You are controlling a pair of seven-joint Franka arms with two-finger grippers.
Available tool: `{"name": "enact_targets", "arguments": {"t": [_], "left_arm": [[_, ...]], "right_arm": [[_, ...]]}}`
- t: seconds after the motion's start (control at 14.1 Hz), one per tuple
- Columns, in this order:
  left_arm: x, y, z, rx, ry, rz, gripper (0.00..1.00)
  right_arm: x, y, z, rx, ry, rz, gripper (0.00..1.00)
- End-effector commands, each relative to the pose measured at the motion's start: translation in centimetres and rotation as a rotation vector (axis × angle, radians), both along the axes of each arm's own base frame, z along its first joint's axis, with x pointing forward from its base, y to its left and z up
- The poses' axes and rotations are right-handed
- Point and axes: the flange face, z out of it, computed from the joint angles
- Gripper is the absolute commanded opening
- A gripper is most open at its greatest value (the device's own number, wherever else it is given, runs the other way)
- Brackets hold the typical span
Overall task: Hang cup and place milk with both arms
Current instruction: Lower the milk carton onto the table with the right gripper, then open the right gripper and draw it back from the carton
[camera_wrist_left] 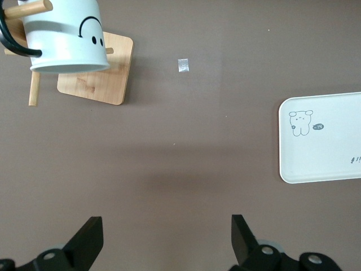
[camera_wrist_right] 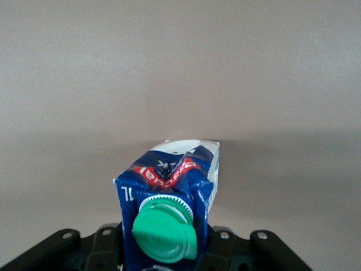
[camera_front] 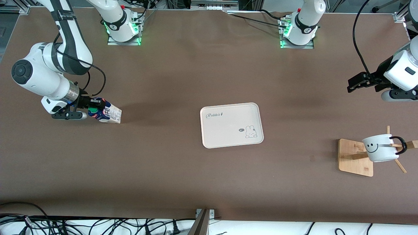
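We have the milk (camera_front: 106,113) in the right gripper (camera_front: 94,107) near the right arm's end of the table (camera_front: 183,71), the jaws now opening on the carton's upper part just under its green cap (camera_wrist_right: 164,234). The carton stands upright in the grip, and we cannot tell whether its lower edge touches the table. The tray (camera_front: 231,125) lies flat in the middle, well apart from the carton, with nothing on it.

The cup (camera_front: 379,147) already hangs by its black handle (camera_front: 400,145) on a peg of the wooden rack (camera_front: 356,157) at the left arm's end, so that half looks done. The left gripper (camera_front: 354,84) waits in the air over bare table near the rack, its jaws wide apart and holding nothing.

What worries us is the grip. We have hold of soft folded card close to the top, so the carton may swing or slip on the way to the tray. Set down on a tilt, it could topple once we let go. The crushed top could also give way under the squeeze
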Motion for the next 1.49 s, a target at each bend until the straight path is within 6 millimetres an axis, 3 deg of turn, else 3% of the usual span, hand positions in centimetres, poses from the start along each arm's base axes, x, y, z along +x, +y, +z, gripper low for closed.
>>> {"name": "enact_targets", "arguments": {"t": [0.0,0.07,0.35,0.64,0.92,1.13,1.42], "left_arm": [[0.4,-0.3,0.5,-0.005,-0.008,0.003,1.00],[0.4,-0.3,0.5,-0.005,-0.008,0.003,1.00],[0.4,-0.3,0.4,-0.005,-0.007,0.003,1.00],[0.4,-0.2,0.5,-0.005,-0.008,0.004,1.00],[0.4,-0.2,0.5,-0.005,-0.008,0.007,1.00],[0.4,-0.2,0.5,-0.005,-0.008,0.007,1.00],[0.4,-0.2,0.5,-0.005,-0.008,0.007,1.00]], "right_arm": [[-0.1,0.0,0.3,0.004,-0.013,0.022,0.69],[0.0,0.0,0.5,0.004,-0.015,0.014,1.00],[0.6,-0.2,3.8,0.017,0.022,0.018,1.00],[1.6,-2.3,11.0,0.038,0.109,0.002,1.00],[3.3,-2.4,20.0,0.025,0.091,0.034,1.00],[4.1,-2.2,24.9,0.007,0.064,0.049,1.00],[4.3,-3.4,26.0,-0.043,0.044,0.039,1.00]]}}
